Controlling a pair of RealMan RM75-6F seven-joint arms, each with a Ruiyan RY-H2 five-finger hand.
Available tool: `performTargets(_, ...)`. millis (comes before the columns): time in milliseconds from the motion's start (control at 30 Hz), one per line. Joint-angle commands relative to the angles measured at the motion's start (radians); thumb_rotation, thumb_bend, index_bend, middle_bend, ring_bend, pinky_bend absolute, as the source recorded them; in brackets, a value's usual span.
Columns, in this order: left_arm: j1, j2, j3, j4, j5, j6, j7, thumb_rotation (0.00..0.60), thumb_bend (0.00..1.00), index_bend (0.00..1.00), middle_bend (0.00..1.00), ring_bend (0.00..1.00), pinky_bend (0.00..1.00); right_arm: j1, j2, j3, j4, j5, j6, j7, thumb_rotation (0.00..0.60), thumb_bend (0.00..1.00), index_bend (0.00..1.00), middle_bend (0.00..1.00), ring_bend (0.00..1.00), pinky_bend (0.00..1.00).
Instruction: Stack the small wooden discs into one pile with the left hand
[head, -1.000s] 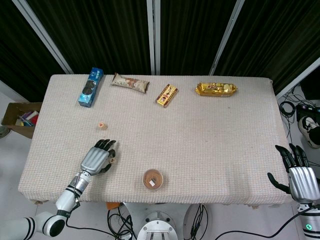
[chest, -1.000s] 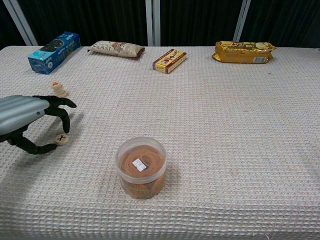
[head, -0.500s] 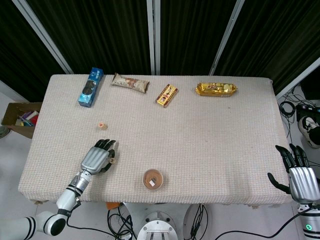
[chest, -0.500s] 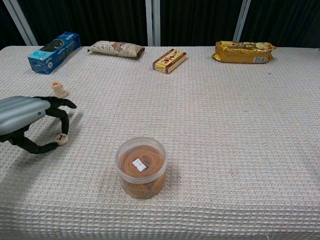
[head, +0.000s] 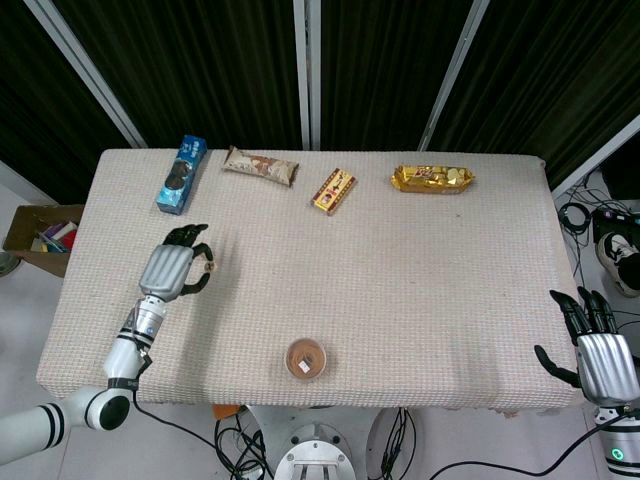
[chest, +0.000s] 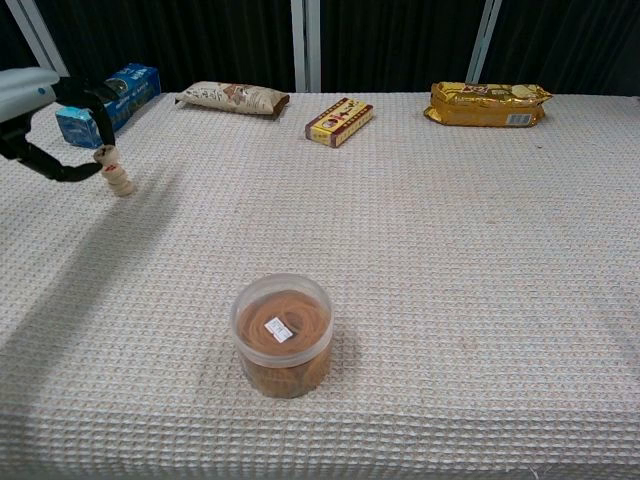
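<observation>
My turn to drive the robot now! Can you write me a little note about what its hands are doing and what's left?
Left hand: holds a small wooden disc in its fingers, right over the disc pile near the table's left edge.
Right hand: open, off the table's right corner, holding nothing.
Done: the disc has been carried up to the pile.
Left: lower it squarely onto the pile and let go. I see no other loose discs.

The left hand is cut off by the chest view's left edge, and it hides most of the disc pile from the head view.
</observation>
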Motion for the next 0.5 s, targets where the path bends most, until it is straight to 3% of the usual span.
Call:
performTargets(33,-0.070,-0.024,-0.057,0.099,-0.114,-0.087,0.031,0.600,0.41,0.48,0.09,0.07,0.12,-0.001,0.000,0.001,0.001,0.003,0.000,0.002,0.600,0.22,0.12,0.19,0.00,0.00)
performTargets(267,-0.120,-0.079,-0.059,0.200,-0.218,-0.160,0.076,0.600,0.39,0.47,0.09,0.07,0.12,-0.001,0.000,0.002,0.003,0.012,-0.006,0.004,0.600,0.22,0.12,0.19,0.00,0.00)
performTargets(500,-0.137,-0.096,-0.050,0.240,-0.248,-0.174,0.087,0.600,0.39,0.47,0.09,0.07,0.12,0.002,0.001,0.005,-0.001,0.017,-0.013,0.001,0.600,0.22,0.12,0.19,0.00,0.00)
